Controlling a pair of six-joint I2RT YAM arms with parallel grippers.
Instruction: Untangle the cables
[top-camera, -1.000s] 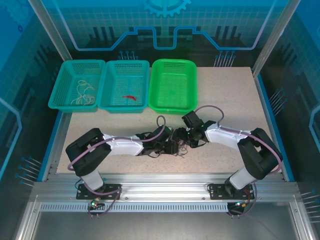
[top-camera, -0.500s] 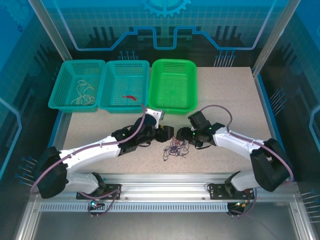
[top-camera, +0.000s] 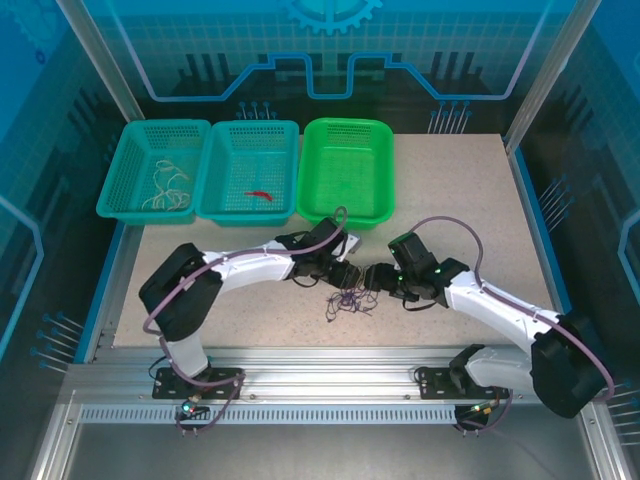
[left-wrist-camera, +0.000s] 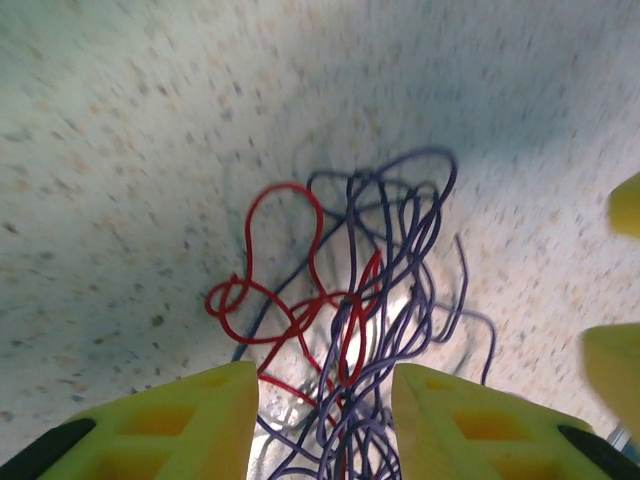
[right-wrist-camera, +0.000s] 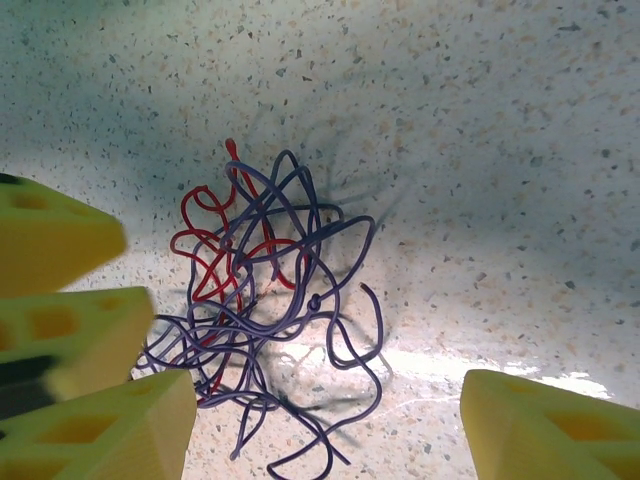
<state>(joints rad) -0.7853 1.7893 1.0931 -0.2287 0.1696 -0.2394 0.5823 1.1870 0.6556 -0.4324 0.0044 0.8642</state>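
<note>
The cables (top-camera: 348, 300), a small knotted clump of thin red and dark purple wires, lie on the speckled beige tabletop (top-camera: 460, 200) near its front edge, between the tips of the two arms. The left gripper (top-camera: 352, 276) hangs over the clump's far side and the right gripper (top-camera: 376, 279) is just beside it, the two nearly touching. In the left wrist view the left gripper (left-wrist-camera: 325, 420) has its yellow fingers (left-wrist-camera: 160, 420) apart, with red and purple strands (left-wrist-camera: 340, 320) running through the gap; whether they touch the pads cannot be told. In the right wrist view the right gripper (right-wrist-camera: 325, 430) is spread wide with purple strands showing between its fingers, the clump (right-wrist-camera: 260, 300) ahead and towards its left finger, where the other arm's yellow fingers (right-wrist-camera: 65, 330) crowd in. Along the far edge, well apart from the clump, stand a teal mesh basket (top-camera: 125, 160) holding cream-white wires (top-camera: 168, 187), a second teal basket (top-camera: 285, 165) with one red wire (top-camera: 258, 194), and a bright green basket (top-camera: 345, 135). The left arm's thick purple-grey hose (top-camera: 338, 214) loops against the green basket's front rim.
</note>
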